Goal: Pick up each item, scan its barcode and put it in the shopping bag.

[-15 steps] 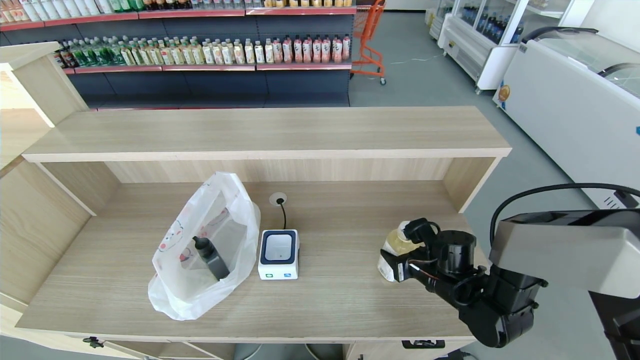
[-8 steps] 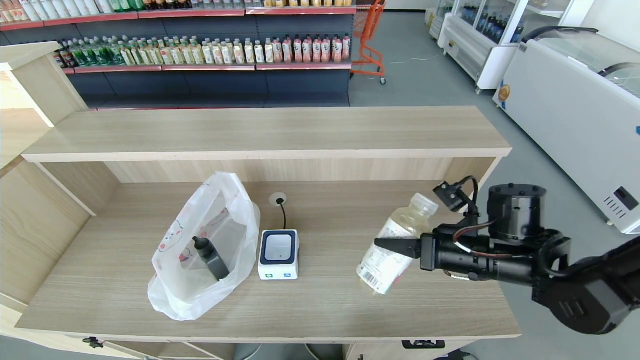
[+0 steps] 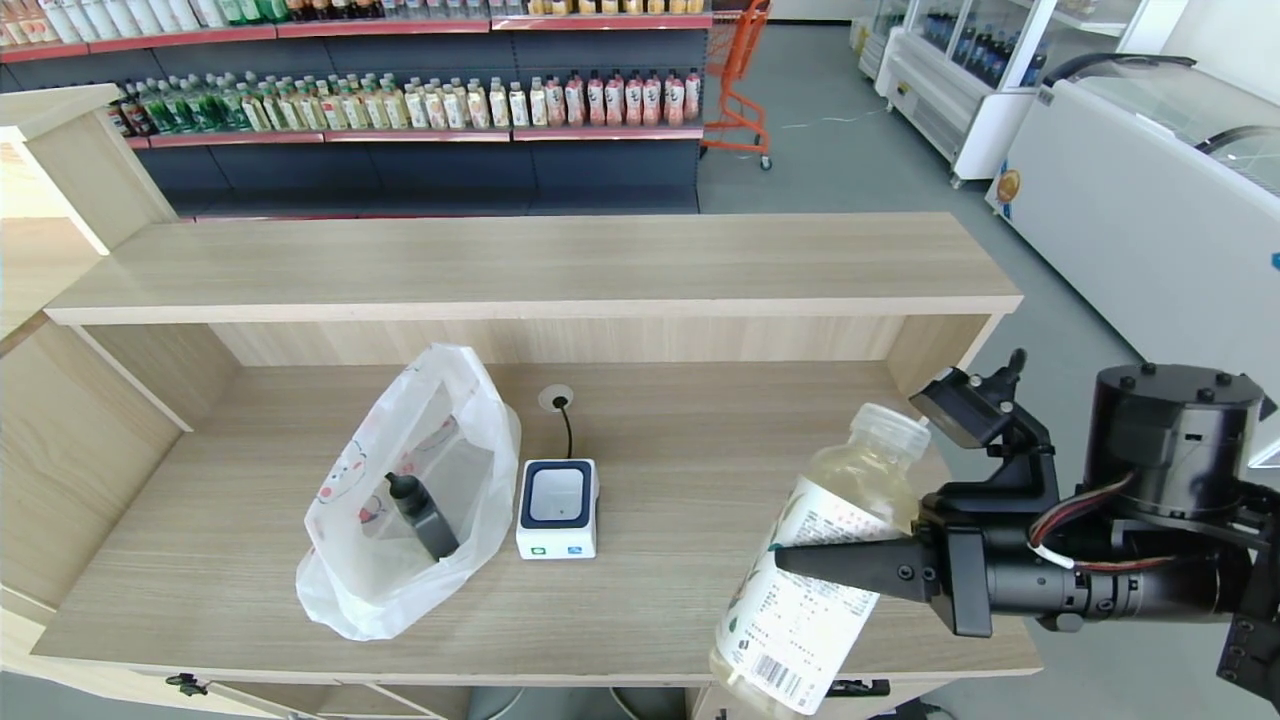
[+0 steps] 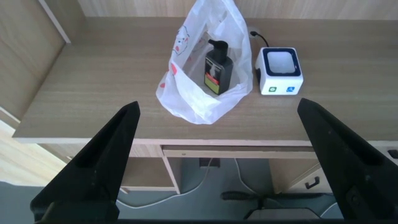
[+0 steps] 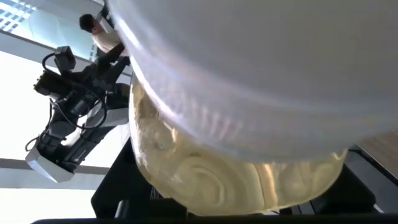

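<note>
Up and toward the near edge: that is where my right arm has carried the drink bottle since a second ago, when it sat low at the counter's 3 o'clock side. The right gripper pinches its labelled middle. The bottle now hangs tilted at the counter's 5 o'clock, cap toward the far side, barcode near the base facing up. My left gripper hovers off the near edge, fingers spread wide around nothing. The white shopping bag sits just at 9 o'clock of the scanner, with a black pump bottle inside.
</note>
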